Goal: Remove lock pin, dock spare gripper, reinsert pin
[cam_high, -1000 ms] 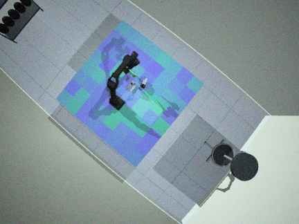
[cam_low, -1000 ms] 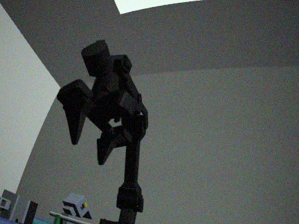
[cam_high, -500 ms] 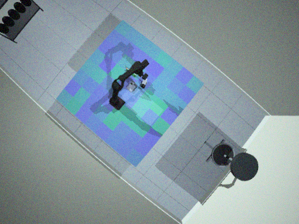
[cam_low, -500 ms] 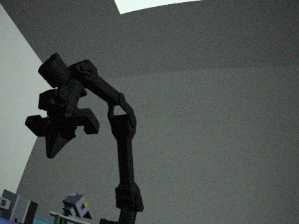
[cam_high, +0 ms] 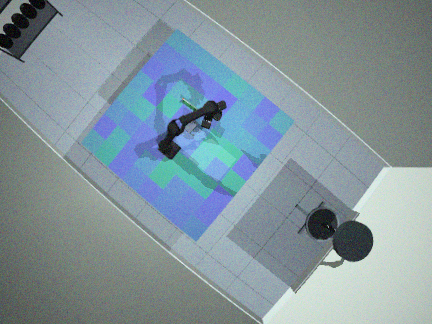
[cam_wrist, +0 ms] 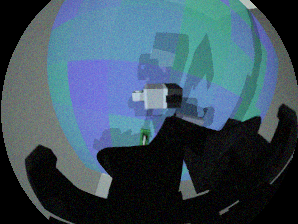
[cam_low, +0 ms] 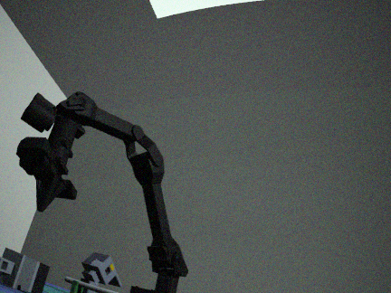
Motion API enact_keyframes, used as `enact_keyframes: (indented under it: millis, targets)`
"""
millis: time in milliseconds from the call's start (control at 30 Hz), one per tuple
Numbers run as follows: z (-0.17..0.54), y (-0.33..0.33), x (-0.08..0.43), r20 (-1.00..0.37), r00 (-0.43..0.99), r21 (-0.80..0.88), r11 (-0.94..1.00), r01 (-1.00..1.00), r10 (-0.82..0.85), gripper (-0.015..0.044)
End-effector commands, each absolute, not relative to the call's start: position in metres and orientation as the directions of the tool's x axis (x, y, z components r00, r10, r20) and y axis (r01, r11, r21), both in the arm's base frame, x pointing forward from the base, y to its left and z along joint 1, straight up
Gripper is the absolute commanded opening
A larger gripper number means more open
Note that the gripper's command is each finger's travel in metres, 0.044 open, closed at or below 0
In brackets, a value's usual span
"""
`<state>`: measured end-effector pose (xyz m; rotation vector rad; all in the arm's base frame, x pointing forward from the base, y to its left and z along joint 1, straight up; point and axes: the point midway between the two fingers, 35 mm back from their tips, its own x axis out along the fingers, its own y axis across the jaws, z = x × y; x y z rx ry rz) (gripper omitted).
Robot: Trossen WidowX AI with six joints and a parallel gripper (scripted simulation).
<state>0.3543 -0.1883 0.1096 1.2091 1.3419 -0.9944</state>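
My gripper [cam_low: 42,207] [cam_wrist: 169,120] is shut and empty, raised above the mat. The spare gripper [cam_high: 206,124] [cam_low: 28,272] [cam_wrist: 156,96] lies on the mat, a pale block with a dark end and a small spigot [cam_low: 6,265] [cam_wrist: 136,95]. The grey mount [cam_high: 190,128] [cam_low: 94,261] stands apart from it, with a yellow spot [cam_low: 112,268] on its side; whether this is the lock pin I cannot tell. In the wrist view my fingers mostly hide the mount. The socket's inside is not visible.
A pale rod [cam_low: 92,286] lies along a green holder [cam_high: 188,104] [cam_wrist: 145,133] near the mount. The patchwork mat [cam_high: 187,205] lies under the arm. A round dark stool [cam_high: 321,224] and a dark disc [cam_high: 353,241] stand far off at the lower right.
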Motion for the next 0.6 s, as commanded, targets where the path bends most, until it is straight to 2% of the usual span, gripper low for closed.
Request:
enact_keyframes:
  millis: [0,200,567]
  targets:
    - [0.106,-0.195,0.349,-0.988,0.027,0.03,0.019,0.999,0.153,0.0]
    - [0.099,-0.196,0.35,-0.988,0.027,0.03,0.019,0.999,0.153,0.0]
    - [0.037,-0.197,0.351,-0.988,0.027,0.03,0.019,0.999,0.153,0.0]
